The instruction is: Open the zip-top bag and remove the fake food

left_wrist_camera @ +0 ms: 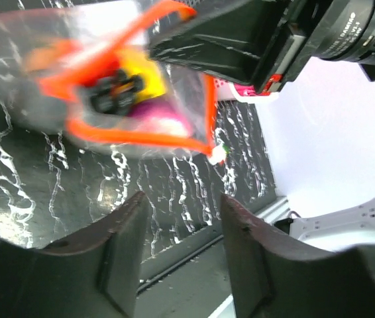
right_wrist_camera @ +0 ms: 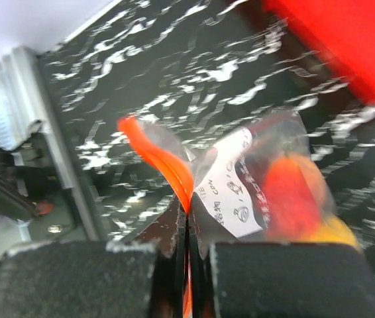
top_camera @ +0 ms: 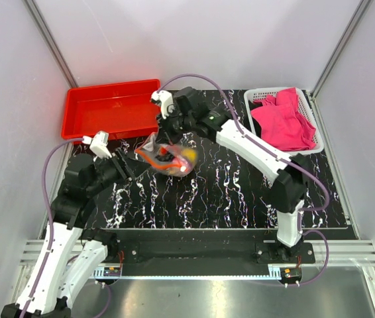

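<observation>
One zip-top bag [top_camera: 169, 159], mouth toward released left gripper [left_wrist_camera: 184, 205], right gripper [right_wrist_camera: 187, 232] clenched on its zip strip [right_wrist_camera: 167, 162]

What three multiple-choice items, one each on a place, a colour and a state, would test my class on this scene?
1. The cloth lies: A in the basket; B on the floor; C on a shelf.
2. The bag's zip strip is: A blue; B green; C orange.
3. The right gripper is: A open; B shut on nothing; C shut on the bag.

Answers:
1 A: the pink cloth fills the white basket at the table's far right.
2 C: the strip shows orange in both wrist views.
3 C: the right wrist view shows its fingers pinched together on the strip.
</observation>
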Tool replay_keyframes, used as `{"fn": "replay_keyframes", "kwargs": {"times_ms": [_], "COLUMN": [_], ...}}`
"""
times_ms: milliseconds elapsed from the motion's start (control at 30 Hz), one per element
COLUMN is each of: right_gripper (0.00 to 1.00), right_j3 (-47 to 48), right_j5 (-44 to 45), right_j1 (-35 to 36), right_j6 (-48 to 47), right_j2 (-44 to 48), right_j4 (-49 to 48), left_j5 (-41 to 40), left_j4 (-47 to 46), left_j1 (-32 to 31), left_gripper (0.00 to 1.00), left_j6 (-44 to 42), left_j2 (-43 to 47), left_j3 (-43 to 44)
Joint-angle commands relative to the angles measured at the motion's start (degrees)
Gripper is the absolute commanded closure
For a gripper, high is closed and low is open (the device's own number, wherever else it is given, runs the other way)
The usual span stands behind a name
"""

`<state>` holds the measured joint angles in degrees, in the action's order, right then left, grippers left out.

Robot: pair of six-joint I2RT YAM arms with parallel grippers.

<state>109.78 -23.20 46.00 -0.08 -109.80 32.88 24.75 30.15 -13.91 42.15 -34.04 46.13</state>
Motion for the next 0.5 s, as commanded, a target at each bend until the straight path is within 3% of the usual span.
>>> {"fn": "replay_keyframes", "kwargs": {"times_ms": [0,200,333,467], "right_gripper": [1.0,1.0,1.0,1.0], "right_j3": [4.74,5.01,4.22,3.34], "right_j5": [-8.17,-10.45,-11.6,-11.16], "right_j1": [1.99,3.04,2.96,3.04], "right_j6": [7.98,8.51,9.22,9.66], "right_j2": [-2.52,-3.05,-2.79,-2.0], "right_j4": [-1.86,-2.73,-3.7,-4.23], "left_j5": [3.99,0.22,-3.48,-5.5], "left_j4": [-9.48,-13.72,-15.12,-18.37], "left_j1": [0.2,0.11,0.11,-1.29], "left_gripper": [0.54,0.61,0.74,0.79], "left_j6": [5.13,5.14,4.52,4.52], "left_j2": [-0.77,-0.67,-3.57,-6.47], "left_j3": [-2.88,-7.19,-8.24,-10.97]}}
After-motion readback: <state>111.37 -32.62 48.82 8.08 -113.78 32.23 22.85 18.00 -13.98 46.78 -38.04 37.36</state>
